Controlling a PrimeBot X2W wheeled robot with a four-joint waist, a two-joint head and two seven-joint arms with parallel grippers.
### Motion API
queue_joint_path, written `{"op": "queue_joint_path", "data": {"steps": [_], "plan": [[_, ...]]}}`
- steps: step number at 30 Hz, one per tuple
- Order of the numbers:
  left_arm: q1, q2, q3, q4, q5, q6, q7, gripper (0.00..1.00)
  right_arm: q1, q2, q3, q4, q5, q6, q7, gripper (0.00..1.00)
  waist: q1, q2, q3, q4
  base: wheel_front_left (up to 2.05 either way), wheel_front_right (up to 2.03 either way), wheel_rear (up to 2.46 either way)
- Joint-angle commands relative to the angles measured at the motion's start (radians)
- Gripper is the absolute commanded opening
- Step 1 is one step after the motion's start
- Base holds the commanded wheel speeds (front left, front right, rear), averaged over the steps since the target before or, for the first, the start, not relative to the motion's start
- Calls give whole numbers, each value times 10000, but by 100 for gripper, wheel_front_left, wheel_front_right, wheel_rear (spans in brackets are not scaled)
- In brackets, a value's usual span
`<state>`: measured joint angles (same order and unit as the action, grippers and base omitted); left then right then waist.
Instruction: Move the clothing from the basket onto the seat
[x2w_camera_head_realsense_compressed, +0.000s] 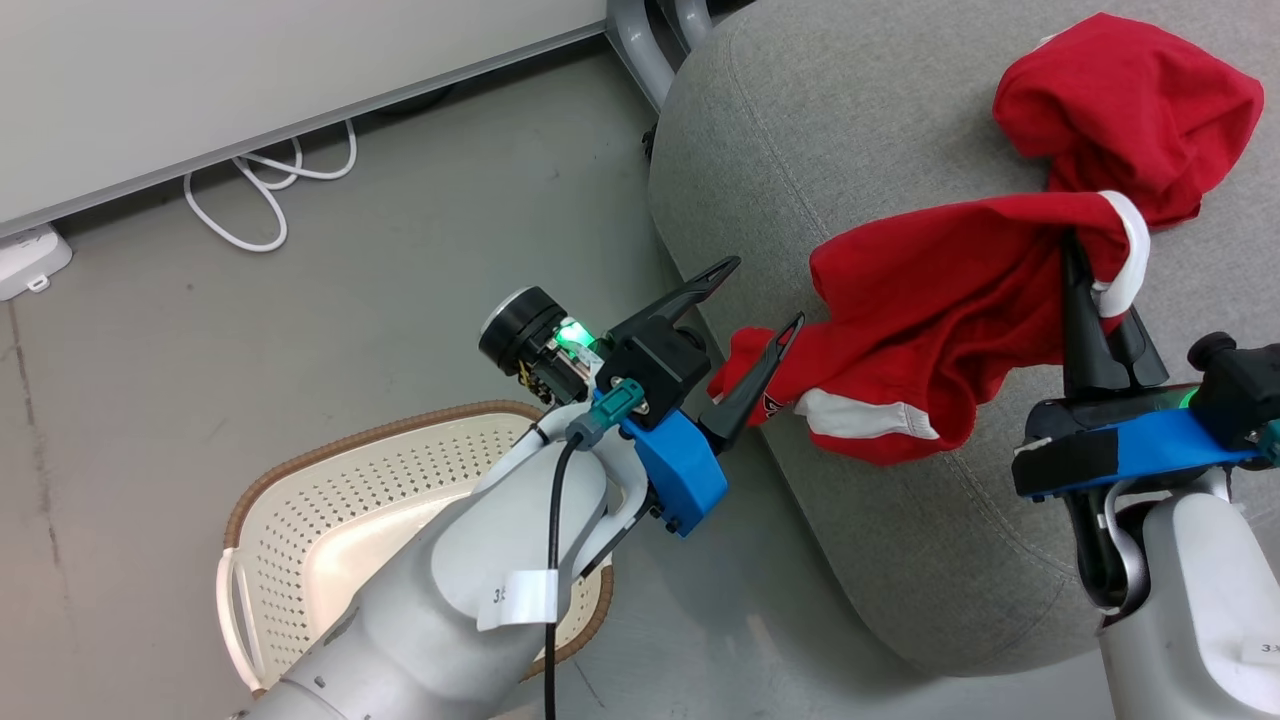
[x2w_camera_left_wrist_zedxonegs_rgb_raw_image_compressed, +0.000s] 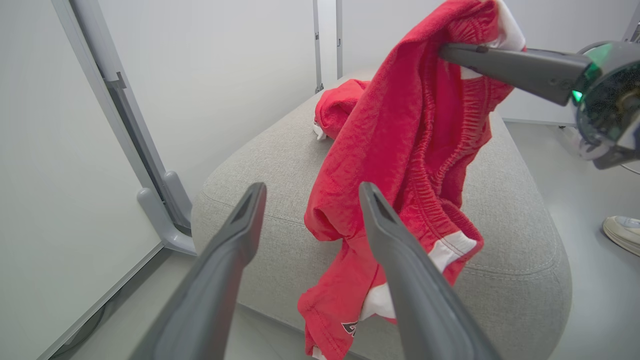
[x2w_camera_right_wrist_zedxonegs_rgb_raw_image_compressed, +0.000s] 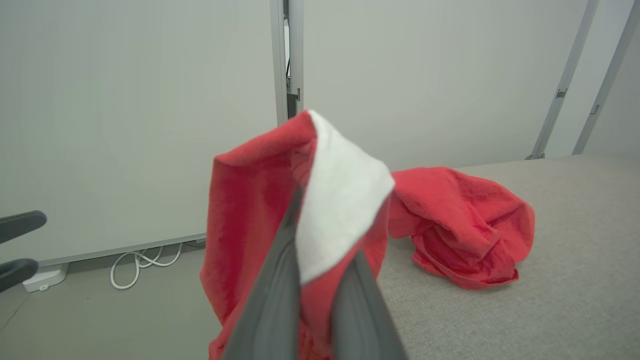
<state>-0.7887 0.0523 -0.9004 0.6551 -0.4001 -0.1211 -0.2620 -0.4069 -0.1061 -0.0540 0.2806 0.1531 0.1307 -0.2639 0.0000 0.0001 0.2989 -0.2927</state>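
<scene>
A grey floor (x2w_camera_head_realsense_compressed: 400, 250) is seen, bounded by white wall panels (x2w_camera_head_realsense_compressed: 200, 80); 1 white cable (x2w_camera_head_realsense_compressed: 270, 190) is looped at their foot. 1 grey upholstered seat (x2w_camera_head_realsense_compressed: 850, 120) is placed at the right. 1 cream perforated basket (x2w_camera_head_realsense_compressed: 330, 500) is stood on the floor, partly hidden by the left forearm (x2w_camera_head_realsense_compressed: 480, 560).

2 red garments are counted. 1 crumpled garment (x2w_camera_head_realsense_compressed: 1130, 110) is laid on the seat, well apart from the basket. 1 hanging garment (x2w_camera_head_realsense_compressed: 930, 300) is gripped at its white-trimmed edge by the clenched right claw (x2w_camera_head_realsense_compressed: 1072, 245) and is draped down past the seat's edge. The left claw (x2w_camera_head_realsense_compressed: 767, 291) is held released, fingers spread, just beside that garment's lower end; contact cannot be told.
</scene>
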Motion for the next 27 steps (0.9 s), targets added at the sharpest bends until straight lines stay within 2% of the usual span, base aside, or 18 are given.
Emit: {"op": "queue_joint_path", "data": {"steps": [1, 15, 21, 27], "plan": [[52, 2, -9, 5, 64, -22, -44, 100, 97, 31, -36, -52, -38, 1, -6, 0, 0, -1, 3, -1, 0, 0, 0], [100, -14, 4, -17, 18, -48, -44, 100, -109, 19, 31, -19, -87, 1, -6, 0, 0, -1, 26, 11, 0, 0, 0], [-126, -7, 106, 1, 169, -1, -44, 100, -1120, -349, 343, -264, -32, 1, -6, 0, 0, -1, 372, -84, 0, 0, 0], [-535, 125, 166, 39, 356, 59, -45, 100, -2869, -1028, 203, -714, -8, 1, -6, 0, 0, -1, 1201, -85, 0, 0, 0]]}}
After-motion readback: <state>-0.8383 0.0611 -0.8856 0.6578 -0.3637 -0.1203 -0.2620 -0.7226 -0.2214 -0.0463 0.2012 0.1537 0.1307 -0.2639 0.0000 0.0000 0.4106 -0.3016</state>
